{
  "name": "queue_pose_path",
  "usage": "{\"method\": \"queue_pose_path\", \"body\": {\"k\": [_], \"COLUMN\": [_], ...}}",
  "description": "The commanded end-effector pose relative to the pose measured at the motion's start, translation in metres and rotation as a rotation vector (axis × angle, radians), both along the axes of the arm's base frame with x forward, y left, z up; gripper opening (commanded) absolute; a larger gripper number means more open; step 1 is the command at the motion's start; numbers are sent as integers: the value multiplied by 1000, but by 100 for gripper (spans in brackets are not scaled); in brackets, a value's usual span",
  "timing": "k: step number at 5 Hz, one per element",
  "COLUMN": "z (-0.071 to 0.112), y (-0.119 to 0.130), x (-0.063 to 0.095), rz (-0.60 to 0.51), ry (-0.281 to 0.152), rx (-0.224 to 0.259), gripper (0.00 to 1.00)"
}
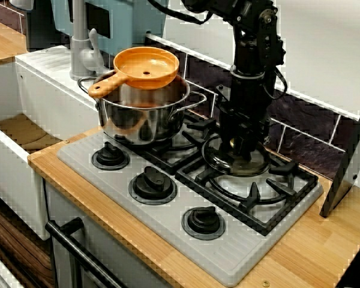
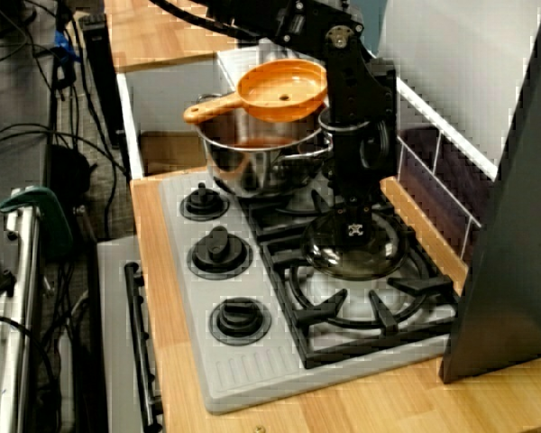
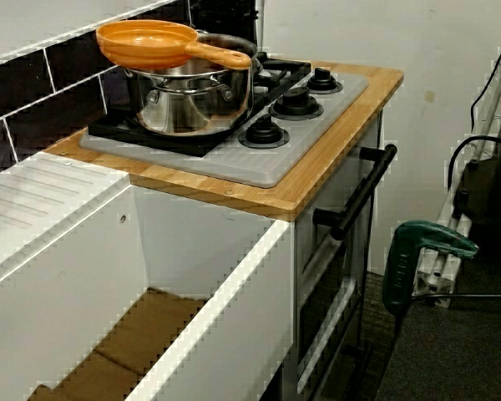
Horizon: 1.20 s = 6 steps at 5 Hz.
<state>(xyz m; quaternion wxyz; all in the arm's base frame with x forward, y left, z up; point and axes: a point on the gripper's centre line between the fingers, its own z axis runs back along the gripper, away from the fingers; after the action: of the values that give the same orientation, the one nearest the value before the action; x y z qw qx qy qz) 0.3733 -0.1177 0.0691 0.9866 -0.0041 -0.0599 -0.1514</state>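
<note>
One glass lid (image 1: 228,161) is lying flat on the black grate (image 1: 270,201) beside the pot. I am holding my gripper (image 1: 240,146) straight down over its centre, at or touching the knob. In the view from the stove's end my fingers (image 2: 354,225) are hiding that knob, so I cannot tell whether they are parted or clamping it. I am judging the lid stiff, smooth, fairly light and breakable. Its rim looks slippery and lies low on the grate, so the small centre knob seems the only sound place to grip. Near me a steel pot (image 1: 141,117) is carrying an orange pan (image 1: 147,67) across its mouth.
</note>
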Motion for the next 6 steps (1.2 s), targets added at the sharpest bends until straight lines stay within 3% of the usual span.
{"method": "queue_pose_path", "body": {"k": [1, 6], "z": [38, 77], "y": [6, 12], "x": [-4, -16], "rz": [4, -18], "ry": [-59, -80], "rx": [-44, -123], "gripper": [0, 0]}}
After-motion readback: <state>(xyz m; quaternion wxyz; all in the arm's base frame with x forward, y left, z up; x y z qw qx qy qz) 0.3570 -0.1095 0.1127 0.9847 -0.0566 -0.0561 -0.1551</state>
